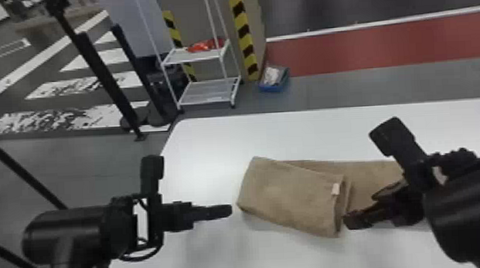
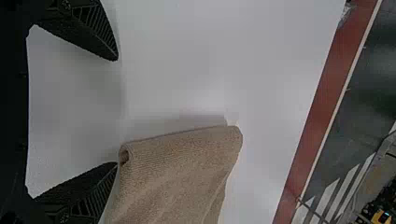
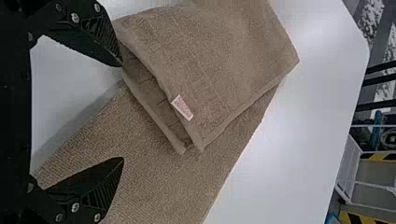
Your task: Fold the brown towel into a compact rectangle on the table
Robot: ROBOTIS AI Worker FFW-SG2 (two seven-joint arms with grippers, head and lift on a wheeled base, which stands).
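The brown towel (image 1: pixel 292 195) lies on the white table, its left part folded over onto the part that runs right beneath my right arm. A small white tag (image 1: pixel 335 189) marks the folded flap's right edge. My left gripper (image 1: pixel 231 210) is just left of the towel's left end; in the left wrist view the left gripper (image 2: pixel 116 112) is open, with a rolled towel edge (image 2: pixel 125 155) near one finger. My right gripper (image 1: pixel 349 220) is at the flap's near right corner. In the right wrist view the right gripper (image 3: pixel 122 112) stands open over the towel (image 3: pixel 210 70), one fingertip beside the flap's edge.
The white table (image 1: pixel 212 144) extends beyond the towel, its left edge running near my left arm. Past it on the floor stand a white wire shelf (image 1: pixel 210 92) and a blue bin (image 1: pixel 273 80). Black posts rise at the left.
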